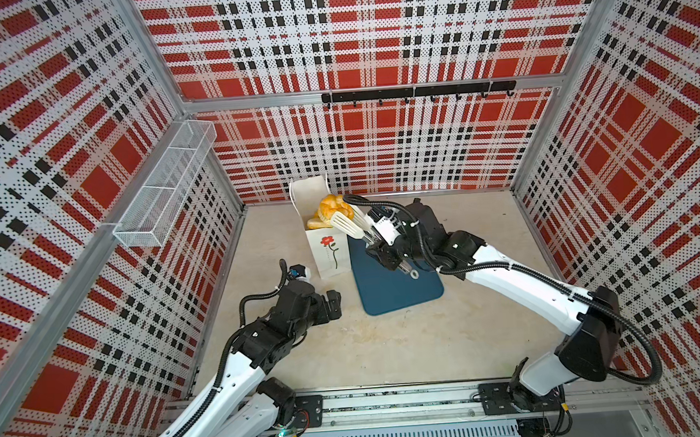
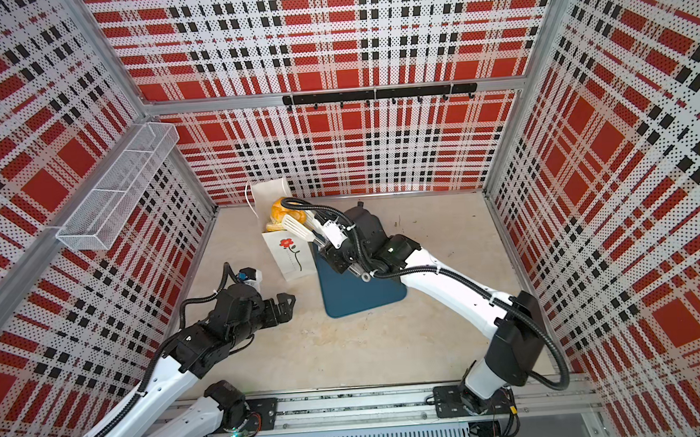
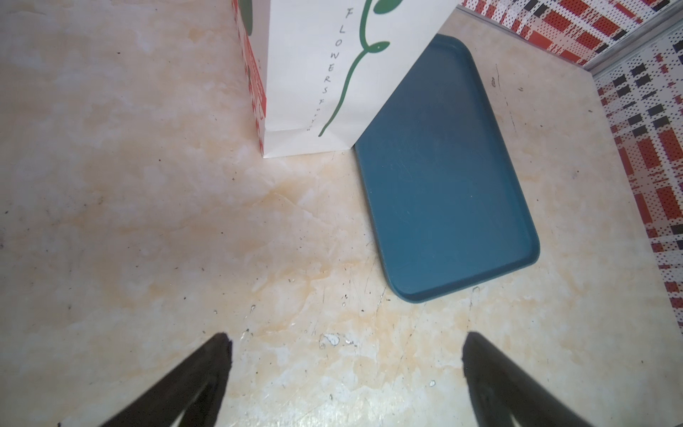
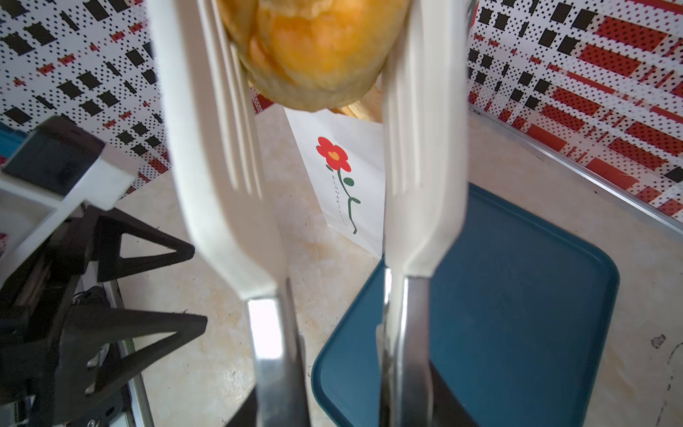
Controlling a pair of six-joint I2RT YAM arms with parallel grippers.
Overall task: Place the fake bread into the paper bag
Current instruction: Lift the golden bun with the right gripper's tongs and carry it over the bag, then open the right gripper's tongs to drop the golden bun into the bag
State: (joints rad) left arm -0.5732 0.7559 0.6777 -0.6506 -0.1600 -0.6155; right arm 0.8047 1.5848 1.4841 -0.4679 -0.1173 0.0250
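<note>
The white paper bag, with its red flower, stands at the back of the table. Golden fake bread is heaped at its open top. My right gripper is shut on the metal handles of white-tipped tongs. The tongs clamp one bread piece at the bag's mouth. My left gripper hangs open and empty over the bare table, in front of and left of the bag.
An empty blue tray lies right of the bag, touching its base, under my right wrist. A wire basket hangs on the left wall. A black hook rail runs along the back wall.
</note>
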